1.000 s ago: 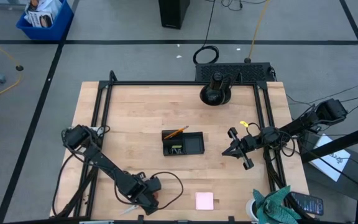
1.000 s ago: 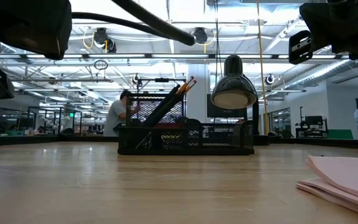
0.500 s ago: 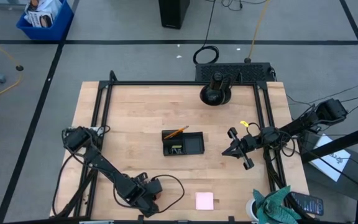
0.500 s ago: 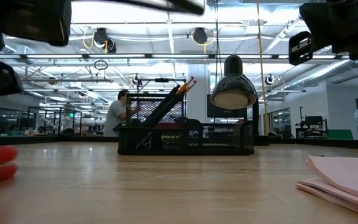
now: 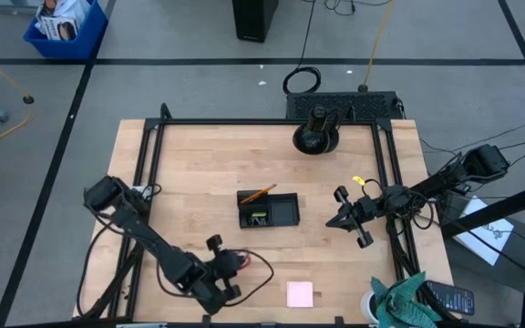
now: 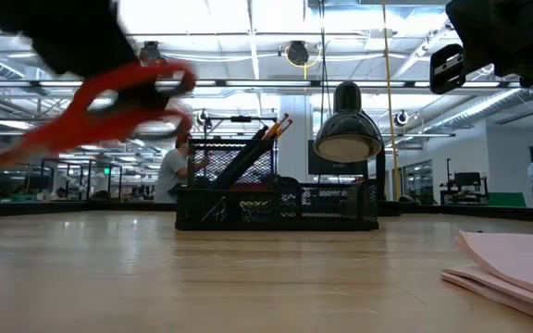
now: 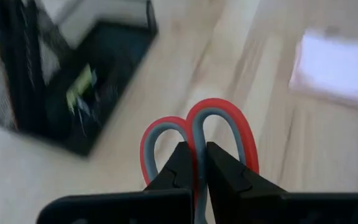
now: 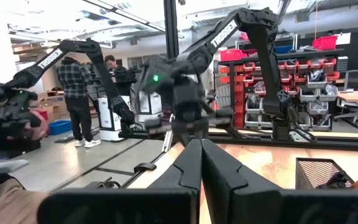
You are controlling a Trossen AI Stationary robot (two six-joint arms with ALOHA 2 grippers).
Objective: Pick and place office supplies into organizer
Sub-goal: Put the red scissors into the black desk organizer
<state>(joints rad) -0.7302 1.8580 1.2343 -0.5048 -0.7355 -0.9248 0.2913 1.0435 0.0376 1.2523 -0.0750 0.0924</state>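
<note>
Red-handled scissors [image 7: 197, 140] up off table, clamped in left gripper [image 7: 193, 163] near front edge, left of pink sticky-note pad [image 5: 300, 293]. Jaws pinch where two handle loops meet, so loops stick out ahead, probably so blades hang clear for drop-in. Black mesh organizer [image 5: 282, 210] sits mid-table, orange pencil [image 5: 259, 194] leaning out of left compartment, small yellow-green piece [image 7: 81, 91] inside. Guessing scissors go there next. Right gripper [image 5: 344, 220] parked to organizer's right, jaws clenched on nothing, out of the way. Black desk lamp [image 5: 316, 134] at far edge.
</note>
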